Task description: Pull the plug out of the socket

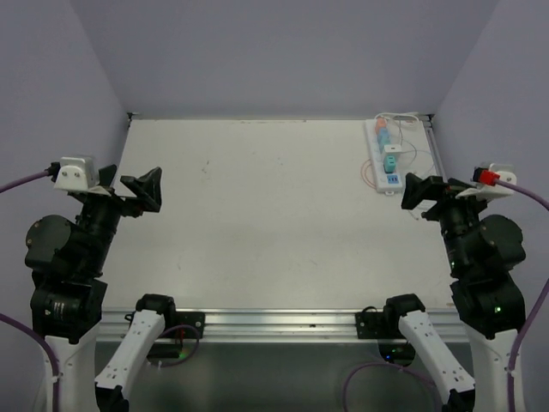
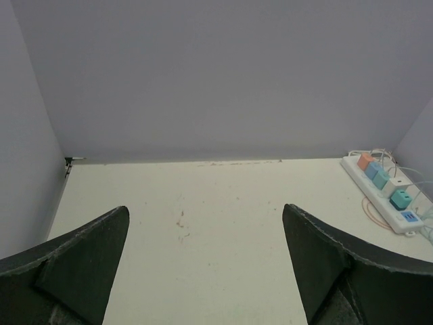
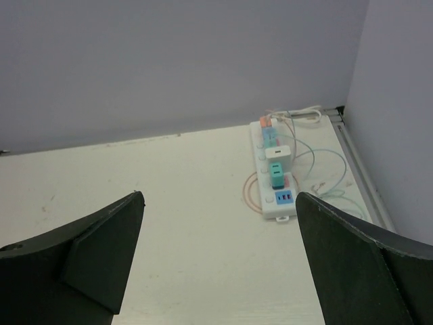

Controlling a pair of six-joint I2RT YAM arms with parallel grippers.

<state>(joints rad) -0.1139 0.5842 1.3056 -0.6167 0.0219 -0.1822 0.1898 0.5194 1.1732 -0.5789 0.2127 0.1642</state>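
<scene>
The socket is a long white power strip point(image 1: 385, 156) lying at the far right of the table, near the right wall. It also shows in the right wrist view point(image 3: 274, 172) and the left wrist view point(image 2: 384, 193). A white plug point(image 3: 279, 158) and a teal plug point(image 3: 278, 175) sit in it side by side, with orange and blue-green ones further back. Its near end has a blue face point(image 3: 285, 197). My right gripper point(image 1: 429, 190) point(image 3: 220, 196) is open and empty, held high above the table. My left gripper point(image 1: 129, 183) point(image 2: 204, 210) is open and empty at the table's left edge.
Thin orange and green wires point(image 3: 318, 177) loop around the strip, and its white cord point(image 3: 301, 115) coils at the back corner. Lilac walls point(image 1: 274, 51) close in the table at the back and both sides. A metal rail point(image 1: 283, 322) runs along the near edge.
</scene>
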